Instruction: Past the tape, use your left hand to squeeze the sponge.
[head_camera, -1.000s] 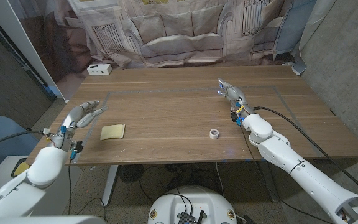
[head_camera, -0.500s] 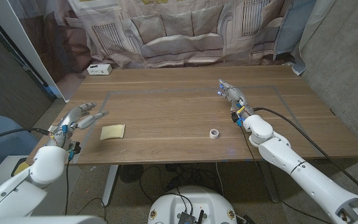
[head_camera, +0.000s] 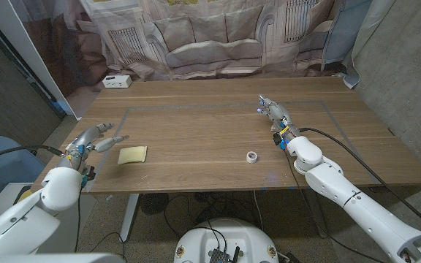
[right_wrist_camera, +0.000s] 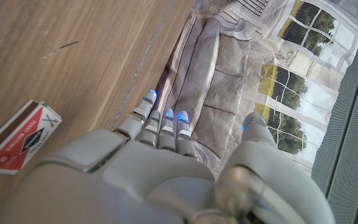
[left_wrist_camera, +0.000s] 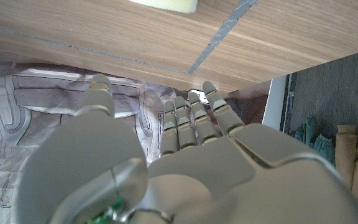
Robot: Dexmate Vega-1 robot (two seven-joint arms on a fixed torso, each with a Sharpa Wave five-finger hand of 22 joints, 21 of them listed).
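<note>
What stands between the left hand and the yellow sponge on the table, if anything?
Nothing visible does. In the head view the left hand is at the table's left edge, holding nothing, and only bare wood separates it from the sponge. The tape roll lies far off, toward the right hand.

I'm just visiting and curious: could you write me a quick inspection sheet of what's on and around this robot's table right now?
Surface: wooden table with grey tape lines.
Job's things: yellow sponge lying flat, untouched; tape roll to its right.
Clutter: small white box at far left corner; red and white matchbox.
Hands: left hand open beside the sponge; right hand open, holding nothing.
Cables: black cable along the right arm.
Surroundings: printed curtain behind.
</note>
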